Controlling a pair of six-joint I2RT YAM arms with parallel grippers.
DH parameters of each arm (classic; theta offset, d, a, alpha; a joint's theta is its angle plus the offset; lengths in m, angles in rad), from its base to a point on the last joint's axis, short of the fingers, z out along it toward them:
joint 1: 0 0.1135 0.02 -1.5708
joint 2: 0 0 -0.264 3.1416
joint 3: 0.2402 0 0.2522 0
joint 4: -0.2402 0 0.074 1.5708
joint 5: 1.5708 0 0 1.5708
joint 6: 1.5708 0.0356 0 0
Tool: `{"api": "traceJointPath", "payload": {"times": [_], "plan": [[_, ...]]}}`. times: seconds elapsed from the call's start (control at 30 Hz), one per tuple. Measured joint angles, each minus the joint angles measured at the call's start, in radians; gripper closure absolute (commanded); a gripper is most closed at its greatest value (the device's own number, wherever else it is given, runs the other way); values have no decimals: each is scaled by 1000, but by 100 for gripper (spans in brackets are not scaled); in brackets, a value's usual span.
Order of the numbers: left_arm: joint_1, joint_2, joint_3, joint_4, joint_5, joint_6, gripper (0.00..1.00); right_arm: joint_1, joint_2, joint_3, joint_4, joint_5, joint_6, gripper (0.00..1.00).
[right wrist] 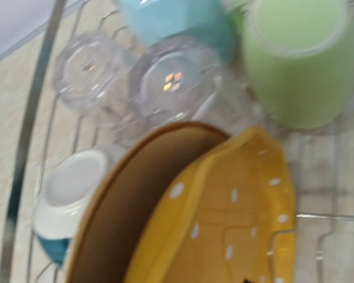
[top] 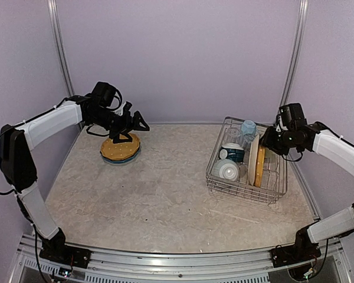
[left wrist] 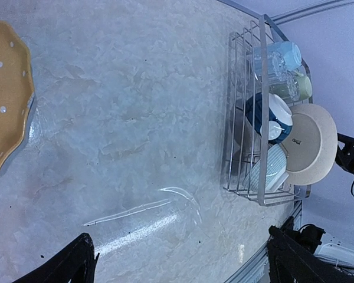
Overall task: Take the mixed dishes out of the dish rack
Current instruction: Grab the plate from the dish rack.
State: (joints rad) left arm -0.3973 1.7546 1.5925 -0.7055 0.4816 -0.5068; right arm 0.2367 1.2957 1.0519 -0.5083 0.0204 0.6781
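Dish rack [top: 215, 154] sits on the right side of the table [top: 165, 200], and it's loaded. Inside I've got a yellow plate [top: 261, 168] standing on edge with a cream plate [top: 253, 158] pressed right against its left face. To the left of those, two teal-and-white bowls [top: 231, 154] lie tipped on their sides, one nearer me than the other. At the far end, clear tumblers [right wrist: 174, 79] stand upside down beside a light blue mug [top: 248, 126] and a pale green mug [right wrist: 301, 65].

Right gripper [top: 269, 141] is down at the top rim of the upright plates. The wrist camera is filled with blurred dishes and shows almost nothing of the fingers, so I can't tell whether the jaws are closed on it or apart.

Over on the far left of the table, well apart from the rack, a yellow-orange plate [top: 120, 147] lies flat on a blue plate [top: 110, 160]. Left gripper [left wrist: 180, 236] hangs well above the table, jaws spread wide, holding nothing
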Motion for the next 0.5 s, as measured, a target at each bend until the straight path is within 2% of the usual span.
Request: {"api": "traceJointPath", "payload": {"times": [0.3,0.5], "plan": [[-11,0,0,-3,0,0,4,11,-18,0,-74,161,4,59],[-14,0,0,-8,0,1,4,11,-19,-49,-57,154,22,61]]}}
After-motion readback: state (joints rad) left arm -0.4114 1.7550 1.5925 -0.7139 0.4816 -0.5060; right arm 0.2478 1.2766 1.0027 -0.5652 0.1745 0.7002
